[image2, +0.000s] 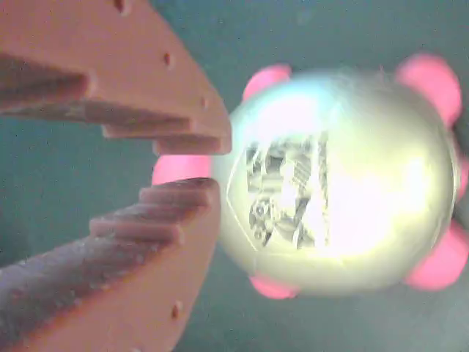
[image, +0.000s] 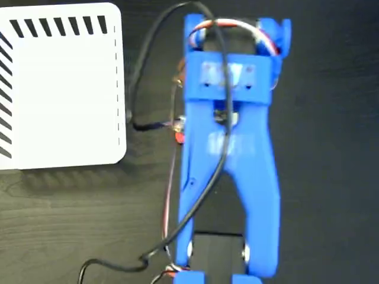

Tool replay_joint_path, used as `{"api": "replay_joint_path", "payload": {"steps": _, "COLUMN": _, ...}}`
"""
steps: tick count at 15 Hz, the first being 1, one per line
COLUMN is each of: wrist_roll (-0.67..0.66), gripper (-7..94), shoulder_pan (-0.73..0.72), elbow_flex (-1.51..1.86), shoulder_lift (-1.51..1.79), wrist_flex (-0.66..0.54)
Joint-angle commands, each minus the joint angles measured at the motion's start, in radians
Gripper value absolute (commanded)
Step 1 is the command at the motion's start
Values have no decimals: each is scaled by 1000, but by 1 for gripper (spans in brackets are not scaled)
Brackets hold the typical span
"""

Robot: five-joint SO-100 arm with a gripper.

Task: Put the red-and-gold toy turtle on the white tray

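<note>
Spreading dark beneath everything, the table (image: 331, 177) carries the white tray (image: 59, 89), well off to the left of the blue arm (image: 228, 148) in the fixed view and bare. In the wrist view the red-and-gold toy turtle (image2: 337, 183) lies just ahead of the tool (image2: 209, 163). Its toothed jaws are nearly closed, but holding nothing; the turtle lies free beneath and beyond the tips.

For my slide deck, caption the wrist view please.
Empty, nearly closed gripper over the gold-shelled toy turtle.
</note>
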Motion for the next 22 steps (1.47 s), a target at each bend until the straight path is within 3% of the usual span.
{"api": "replay_joint_path", "payload": {"steps": 1, "wrist_roll": -51, "gripper": 0, "shoulder_pan": 17, "elbow_flex": -38, "shoulder_lift": 18, "wrist_flex": 9}}
{"api": "replay_joint_path", "payload": {"steps": 6, "wrist_roll": 46, "gripper": 3, "shoulder_pan": 5, "elbow_flex": -46, "shoulder_lift": 9, "wrist_flex": 2}}
{"api": "replay_joint_path", "payload": {"steps": 9, "wrist_roll": 52, "gripper": 28, "shoulder_pan": 12, "elbow_flex": -26, "shoulder_lift": 18, "wrist_flex": -9}}
{"api": "replay_joint_path", "payload": {"steps": 12, "wrist_roll": 25, "gripper": 46, "shoulder_pan": 35, "elbow_flex": -6, "shoulder_lift": 23, "wrist_flex": -12}}
{"api": "replay_joint_path", "payload": {"steps": 22, "wrist_roll": -52, "gripper": 68, "shoulder_pan": 87, "elbow_flex": 190, "shoulder_lift": 41, "wrist_flex": -120}}
